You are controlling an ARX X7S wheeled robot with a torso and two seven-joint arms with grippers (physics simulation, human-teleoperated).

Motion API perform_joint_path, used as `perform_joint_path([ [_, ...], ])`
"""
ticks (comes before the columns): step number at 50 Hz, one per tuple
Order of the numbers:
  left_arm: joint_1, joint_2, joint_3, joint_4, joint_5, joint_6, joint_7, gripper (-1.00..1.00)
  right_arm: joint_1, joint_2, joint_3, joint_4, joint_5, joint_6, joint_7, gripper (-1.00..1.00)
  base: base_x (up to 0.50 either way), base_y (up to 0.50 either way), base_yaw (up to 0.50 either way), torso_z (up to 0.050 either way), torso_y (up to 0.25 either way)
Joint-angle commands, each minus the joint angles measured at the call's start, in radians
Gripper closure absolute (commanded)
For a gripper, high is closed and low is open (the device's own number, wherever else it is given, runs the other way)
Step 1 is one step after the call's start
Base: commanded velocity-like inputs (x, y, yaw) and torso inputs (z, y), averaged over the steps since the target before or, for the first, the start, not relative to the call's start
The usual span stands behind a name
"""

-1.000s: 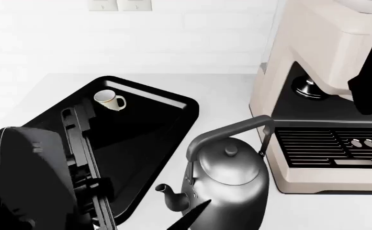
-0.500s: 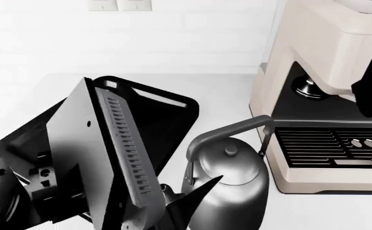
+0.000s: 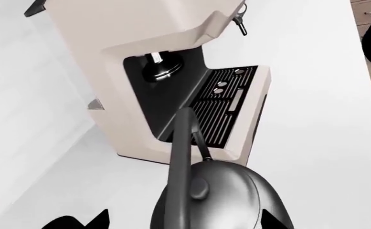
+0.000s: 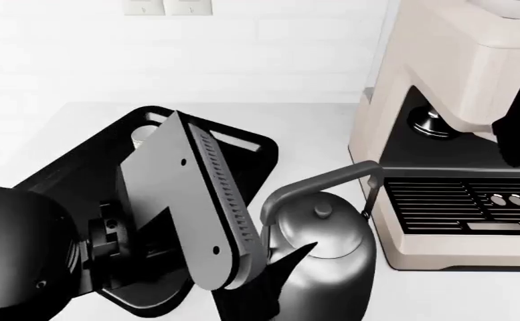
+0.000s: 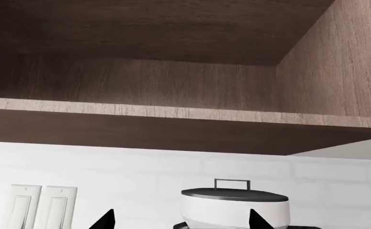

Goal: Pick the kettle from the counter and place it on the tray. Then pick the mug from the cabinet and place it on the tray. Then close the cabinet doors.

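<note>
Kettle (image 4: 318, 264) sits on the white desk (image 3: 312, 143), beside the tray (image 4: 81, 174), not on it; its tall handle arches straight ahead of the left pincer (image 3: 172, 222). That pincer's tips look spread wide, one each side, holding nothing; the left arm is nearer.

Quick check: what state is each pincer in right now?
Left pincer: open, tips either side of the rounded silver-grey metal kettle, not gripping.
Right pincer: open, empty.
</note>
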Motion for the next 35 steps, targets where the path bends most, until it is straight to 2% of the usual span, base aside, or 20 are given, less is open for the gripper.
perform_joint_path([
  [1,0.024,0.008,0.024,-0.006,0.073,0.008,0.049,-1.00,-0.011,-0.016,0.027,0.003,0.008,0.026,0.001,-1.00,0.00,0.00,0.00,0.000,0.000],
  [12,0.044,0.000,0.041,-0.031,0.198,0.036,0.143,-1.00,-0.030,-0.036,0.050,0.005,0.000,0.051,-0.006,-1.00,0.00,0.00,0.00,0.000,0.000],
  [29,0.073,0.002,0.075,-0.018,0.203,0.063,0.147,-1.00,-0.041,-0.052,0.070,0.008,0.001,0.075,-0.007,-1.00,0.00,0.00,0.00,0.000,0.000],
  [30,0.073,0.002,0.074,-0.022,0.200,0.065,0.145,1.00,-0.041,-0.053,0.071,0.008,0.002,0.076,-0.007,-1.00,0.00,0.00,0.00,0.000,0.000],
  [35,0.075,-0.003,0.070,-0.028,0.197,0.078,0.142,1.00,-0.046,-0.060,0.077,0.009,0.000,0.083,-0.008,-1.00,0.00,0.00,0.00,0.000,0.000],
])
